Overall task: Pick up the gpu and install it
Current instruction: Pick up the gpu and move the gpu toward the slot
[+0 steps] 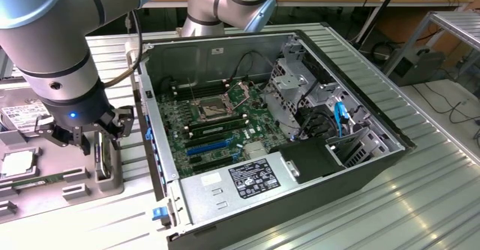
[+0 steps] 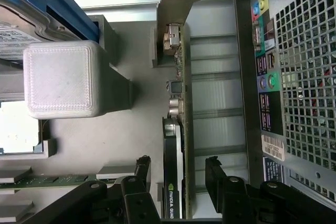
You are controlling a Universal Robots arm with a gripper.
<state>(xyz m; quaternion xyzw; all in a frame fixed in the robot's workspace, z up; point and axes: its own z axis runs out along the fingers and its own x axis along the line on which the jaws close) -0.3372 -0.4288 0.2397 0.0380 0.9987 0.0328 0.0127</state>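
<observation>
1. Straddling the gpu (image 2: 172, 156), the end effector (image 2: 178, 167) has its fingers (image 2: 143, 167) spread apart, one on each side, with a gap to the card on both.
2. The gpu stands on edge in a grey holder (image 1: 75, 192) on the surface (image 1: 420, 205), just beside the open computer case (image 1: 390, 143).

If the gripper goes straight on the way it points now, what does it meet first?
The gpu, standing on edge between the open jaws of the gripper; they would probably straddle it, then reach the grey tray. Depth is unclear.
</observation>
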